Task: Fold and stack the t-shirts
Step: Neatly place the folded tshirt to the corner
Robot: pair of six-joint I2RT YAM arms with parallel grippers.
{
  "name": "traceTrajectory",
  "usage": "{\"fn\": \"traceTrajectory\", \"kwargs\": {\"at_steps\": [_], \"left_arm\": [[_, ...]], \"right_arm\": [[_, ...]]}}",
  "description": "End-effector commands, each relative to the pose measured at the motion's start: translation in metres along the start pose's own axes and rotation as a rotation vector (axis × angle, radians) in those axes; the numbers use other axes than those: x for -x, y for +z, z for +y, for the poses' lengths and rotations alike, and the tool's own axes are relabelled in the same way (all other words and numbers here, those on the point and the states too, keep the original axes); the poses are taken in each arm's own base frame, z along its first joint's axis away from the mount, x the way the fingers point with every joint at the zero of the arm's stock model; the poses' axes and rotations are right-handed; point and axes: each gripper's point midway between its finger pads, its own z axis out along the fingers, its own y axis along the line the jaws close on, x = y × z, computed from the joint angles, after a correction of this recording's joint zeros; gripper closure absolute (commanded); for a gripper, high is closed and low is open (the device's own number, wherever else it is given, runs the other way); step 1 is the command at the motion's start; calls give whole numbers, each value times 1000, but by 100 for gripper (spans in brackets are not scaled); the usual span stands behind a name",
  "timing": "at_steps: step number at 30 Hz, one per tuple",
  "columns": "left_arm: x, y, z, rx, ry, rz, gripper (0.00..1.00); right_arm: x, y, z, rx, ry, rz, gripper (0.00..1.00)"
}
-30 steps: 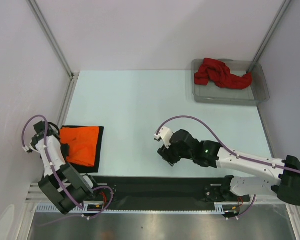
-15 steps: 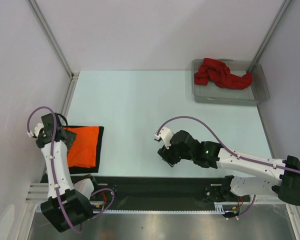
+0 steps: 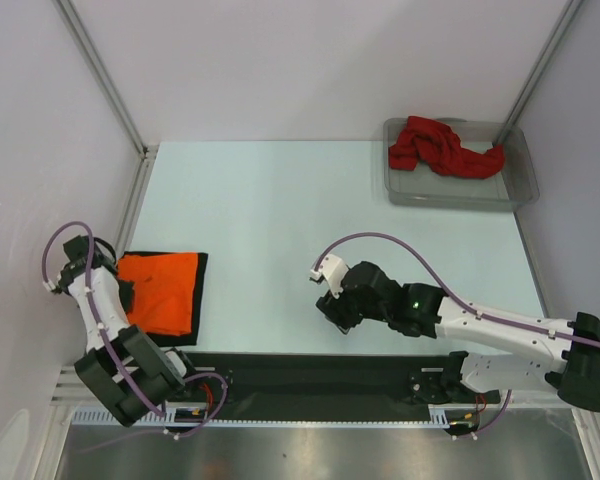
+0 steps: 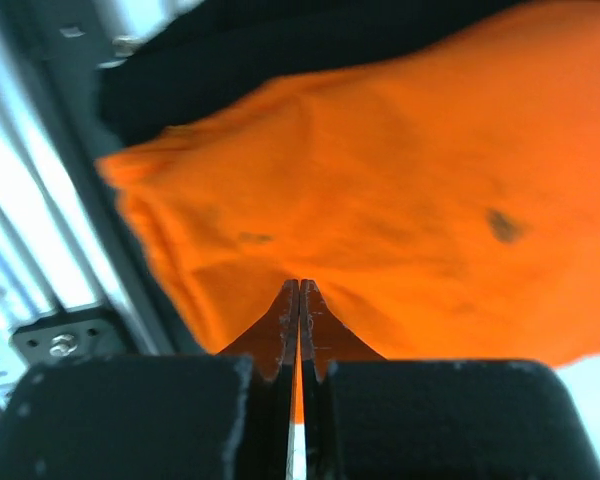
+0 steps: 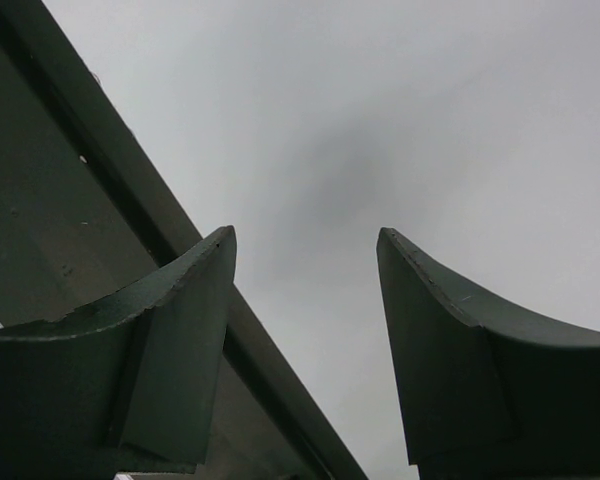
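Left claw [image 4: 298,292] back down by orange t-shirt [image 3: 165,290], tips together; right claw [image 5: 305,240] wide; dark red t-shirt [image 3: 440,148] inside tray [image 3: 450,198].

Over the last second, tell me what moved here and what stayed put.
The left gripper swung inward over the orange t-shirt, then drew back to the stack's left edge, about where it began. It is shut, with no cloth visibly between its fingers. Nothing was picked up or let go. Unchanged: orange t-shirt on the black t-shirt, red t-shirt in the tray, right gripper open and in place.
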Motion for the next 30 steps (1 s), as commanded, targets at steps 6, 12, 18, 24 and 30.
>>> {"fn": "traceTrajectory", "kwargs": {"at_steps": [6, 12, 18, 24, 30], "left_arm": [[17, 7, 52, 188, -159, -34, 95], [-2, 29, 70, 247, -241, 119, 99], [4, 35, 74, 239, -273, 139, 100], [19, -27, 17, 20, -153, -75, 100], [-19, -36, -33, -165, -90, 33, 100]], "right_arm": [[14, -7, -3, -20, 5, -52, 36], [18, -10, -7, -41, 5, -61, 36], [8, -15, -10, -52, 5, -52, 36], [3, -14, -9, -48, 14, -49, 36], [12, -9, -5, -32, 10, -56, 36]]}}
